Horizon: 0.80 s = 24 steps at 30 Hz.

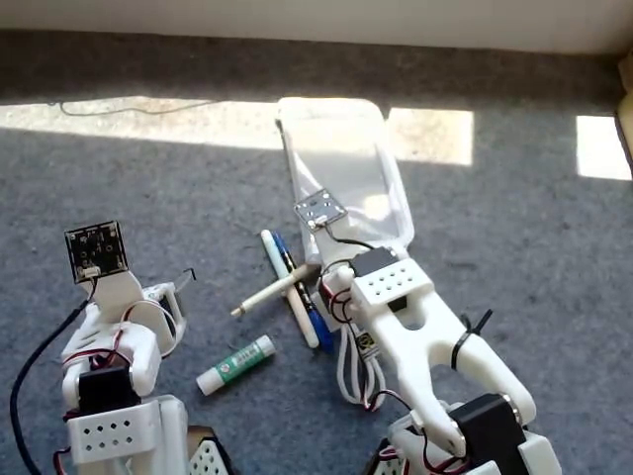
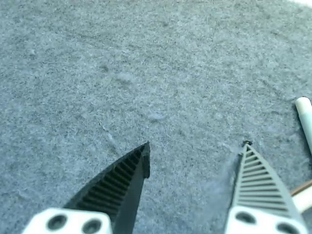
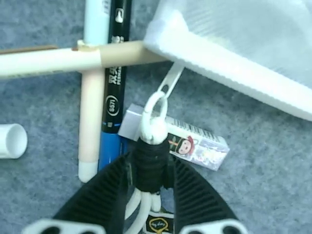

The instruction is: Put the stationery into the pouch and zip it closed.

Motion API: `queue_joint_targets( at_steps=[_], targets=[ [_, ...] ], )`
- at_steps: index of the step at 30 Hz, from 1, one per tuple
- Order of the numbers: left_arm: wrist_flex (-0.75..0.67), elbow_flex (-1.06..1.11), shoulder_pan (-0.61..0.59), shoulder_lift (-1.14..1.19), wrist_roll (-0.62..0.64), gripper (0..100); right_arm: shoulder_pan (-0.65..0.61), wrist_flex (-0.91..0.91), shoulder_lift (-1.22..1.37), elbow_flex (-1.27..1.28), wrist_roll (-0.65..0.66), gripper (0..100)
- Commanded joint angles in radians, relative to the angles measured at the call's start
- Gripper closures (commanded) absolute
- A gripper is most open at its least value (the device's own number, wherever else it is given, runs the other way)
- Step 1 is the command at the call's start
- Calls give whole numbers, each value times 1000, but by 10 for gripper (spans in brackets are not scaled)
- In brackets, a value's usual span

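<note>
Right wrist view: right gripper point(image 3: 149, 163) clenched on zip-pull strap point(image 3: 155, 127) of pouch point(image 3: 234, 39); left gripper point(image 2: 196, 145) released. Risk of dragging pouch away from pens point(image 3: 116, 73) when tugging.

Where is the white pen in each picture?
High view: white pen mid-table, beside the pouch.
Left wrist view: its end beyond the left gripper.
Right wrist view: its barrel beyond the right gripper, which holds the zip cord.
Landmark: cream pen crossing it.
</note>
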Motion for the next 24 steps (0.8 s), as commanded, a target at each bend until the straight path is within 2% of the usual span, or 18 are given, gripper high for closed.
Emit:
queue_joint_targets(
  at_steps=[1,5,9,18,24],
  targets=[
    [-15,-12,-5,-13,8,724,-12,28,-47,-10,-11,994],
    [-11,-62,-4,-13,9,716,-10,77,-113,-74,-9,994],
    [-9,-116,24,-5,15,664,-10,127,-237,-101,-9,994],
    [-17,-159,286,-4,11,659,-10,147,-390,-102,-11,994],
    [-18,-168,394,-13,9,659,-12,145,-460,-104,-11,994]
  ],
)
